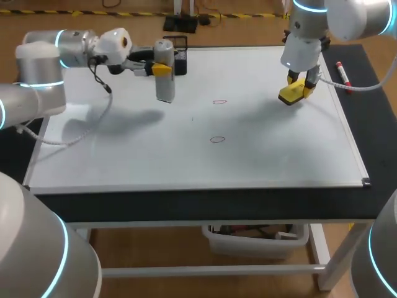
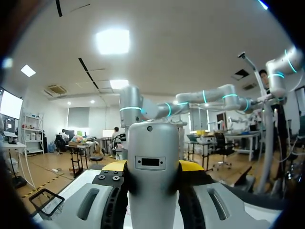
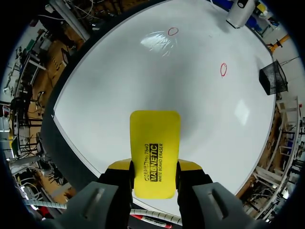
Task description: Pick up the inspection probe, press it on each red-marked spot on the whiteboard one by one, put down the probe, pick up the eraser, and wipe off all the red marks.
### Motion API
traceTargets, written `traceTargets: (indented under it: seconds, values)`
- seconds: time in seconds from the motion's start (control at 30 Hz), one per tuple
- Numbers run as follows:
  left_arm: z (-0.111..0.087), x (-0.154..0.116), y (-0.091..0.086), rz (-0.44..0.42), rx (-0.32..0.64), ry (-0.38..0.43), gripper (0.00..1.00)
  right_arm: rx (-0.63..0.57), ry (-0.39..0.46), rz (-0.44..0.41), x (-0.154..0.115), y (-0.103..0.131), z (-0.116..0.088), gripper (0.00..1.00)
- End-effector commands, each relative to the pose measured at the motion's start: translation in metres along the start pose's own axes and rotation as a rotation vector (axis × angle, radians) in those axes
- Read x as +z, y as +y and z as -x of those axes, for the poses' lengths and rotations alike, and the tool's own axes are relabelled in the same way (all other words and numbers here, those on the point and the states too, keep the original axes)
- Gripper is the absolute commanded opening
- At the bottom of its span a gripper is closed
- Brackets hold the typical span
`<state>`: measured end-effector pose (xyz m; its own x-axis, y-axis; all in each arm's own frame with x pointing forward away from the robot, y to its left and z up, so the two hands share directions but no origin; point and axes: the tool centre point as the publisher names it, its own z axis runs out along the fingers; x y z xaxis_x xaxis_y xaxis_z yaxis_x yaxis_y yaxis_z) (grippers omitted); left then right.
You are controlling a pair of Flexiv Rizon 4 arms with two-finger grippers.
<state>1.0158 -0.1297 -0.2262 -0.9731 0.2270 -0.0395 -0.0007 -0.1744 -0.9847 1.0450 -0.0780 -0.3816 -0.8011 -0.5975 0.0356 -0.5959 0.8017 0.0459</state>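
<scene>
Left gripper (image 2: 152, 168): fingers clamp the grey probe (image 1: 164, 77) from both sides, with the gap set by its body. The probe hangs upright over the far-left part of the whiteboard (image 1: 186, 155), well apart from the farther red mark (image 1: 219, 102) and the nearer red mark (image 1: 217, 139). Its lower end is clear of the board.

Right gripper (image 1: 298, 87): closed on the yellow eraser (image 3: 155, 152), which sticks out ahead of the fingers over the board's far-right area. The eraser is clear of the board.

A red marker (image 1: 342, 74) lies beside the board's right edge. A black mesh basket (image 1: 180, 49) sits at the far edge, partly hidden behind the probe.
</scene>
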Motion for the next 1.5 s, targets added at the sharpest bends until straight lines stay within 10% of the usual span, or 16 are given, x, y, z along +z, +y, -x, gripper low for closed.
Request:
traceTargets:
  seconds: [0.03, 1.5]
  values:
    - [0.013, 0.014, 0.008, -0.009, -0.008, 0.062, 0.00, -0.001, 0.003, -0.003, -0.001, 0.000, 0.000, 0.00]
    - [0.046, 0.119, 0.045, -0.068, -0.034, -0.053, 0.00, -0.001, 0.003, -0.003, -0.001, 0.000, 0.000, 0.00]
